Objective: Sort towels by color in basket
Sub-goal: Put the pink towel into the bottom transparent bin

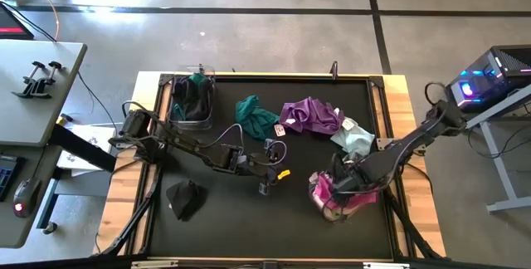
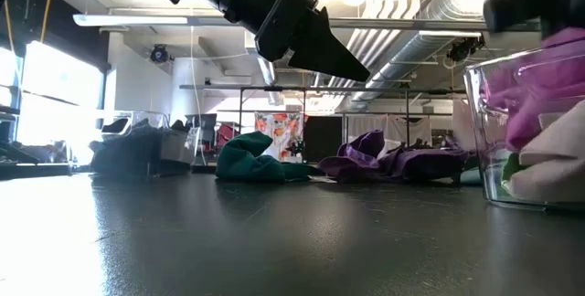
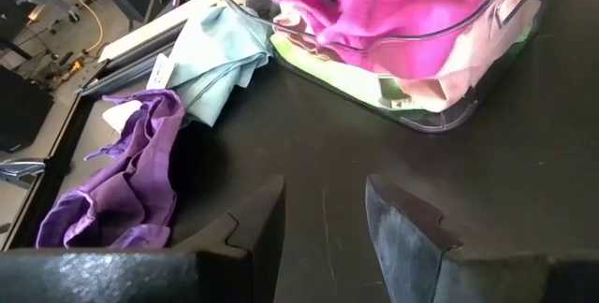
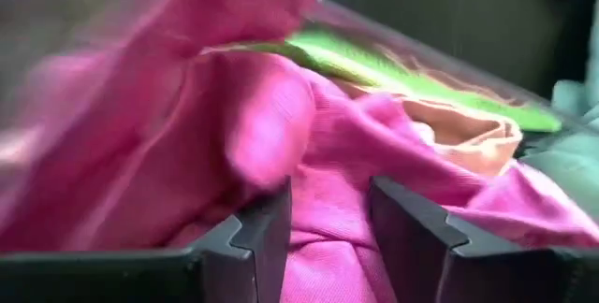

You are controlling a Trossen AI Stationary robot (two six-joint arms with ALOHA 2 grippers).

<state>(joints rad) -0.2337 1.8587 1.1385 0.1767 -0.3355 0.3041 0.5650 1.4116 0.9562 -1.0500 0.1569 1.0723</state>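
A clear basket [image 1: 338, 196] near the table's right edge holds magenta [image 4: 309, 125], lime green [image 4: 374, 64] and pale pink [image 4: 468, 130] towels. My right gripper [image 4: 328, 228] points down into it, open, with magenta cloth showing between its fingers. My left gripper [image 3: 323, 238] hangs open over bare mat in the table's middle [image 1: 270, 179], aimed at that basket [image 3: 449, 107]. A second basket [image 1: 191, 101] at the far left holds dark towels. Loose on the mat lie a teal towel [image 1: 255, 116], a purple towel [image 1: 312, 115], a mint towel [image 1: 355, 139] and a black towel [image 1: 184, 198]. My right gripper comes from above, pointing down, with its open fingers [image 4: 267, 233] on either side of a bulge of the magenta towel [image 4: 323, 200] that lies on top of the basket's pile. Whether the fingers touch the cloth, I cannot tell.
The black mat has a raised frame [image 1: 377, 82] with wooden table edge [image 1: 406, 119] around it. Bare mat lies along the near edge between the black towel and the right basket. A grey side table [image 1: 37, 86] stands left, a lit computer case [image 1: 489, 78] right.
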